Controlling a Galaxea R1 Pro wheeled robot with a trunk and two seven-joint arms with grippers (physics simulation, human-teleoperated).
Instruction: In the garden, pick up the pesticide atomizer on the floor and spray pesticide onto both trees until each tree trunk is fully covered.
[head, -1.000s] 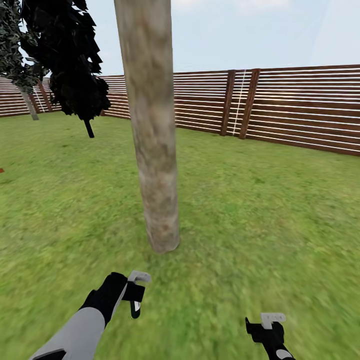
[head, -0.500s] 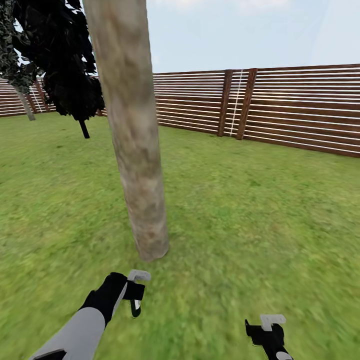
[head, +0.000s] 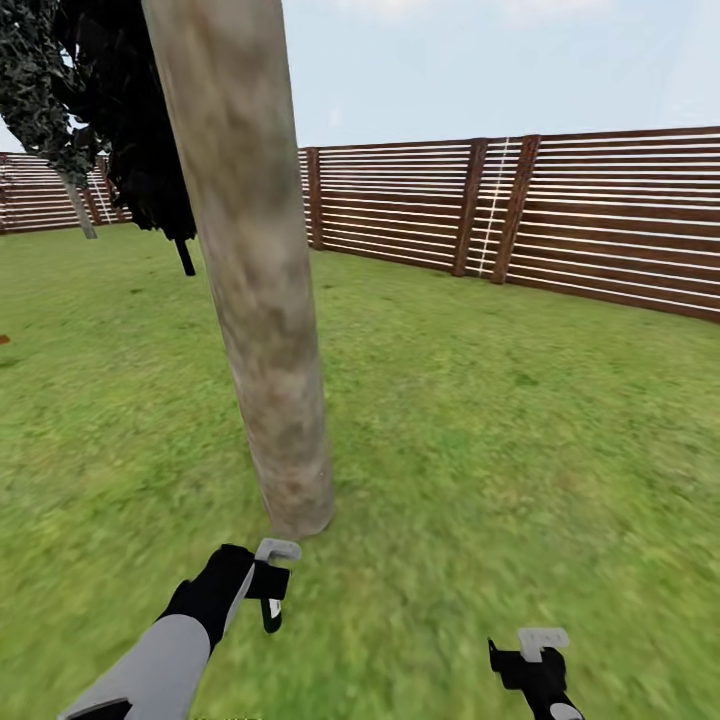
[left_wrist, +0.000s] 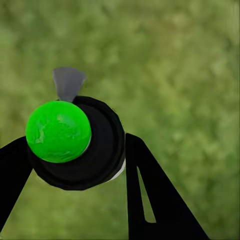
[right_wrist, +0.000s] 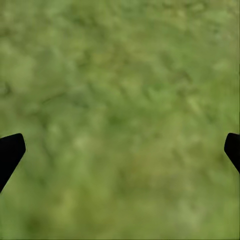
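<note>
The left end effector (left_wrist: 75, 150) clamps the pesticide atomizer (left_wrist: 75, 142), low-centre beside the tree trunk (head: 265, 330); the right end effector (right_wrist: 120, 145) gapes empty. Spraying step, I judge; next, aim the nozzle trunkward.

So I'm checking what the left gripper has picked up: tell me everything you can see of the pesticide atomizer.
The pesticide atomizer sits between the left gripper's black fingers, which press against its sides. From the left wrist camera it shows a round black body, a glossy bright green ball-like cap and a small grey piece jutting from its far side. A thin white edge shows at the body's rim. Blurred grass lies beneath it.
</note>
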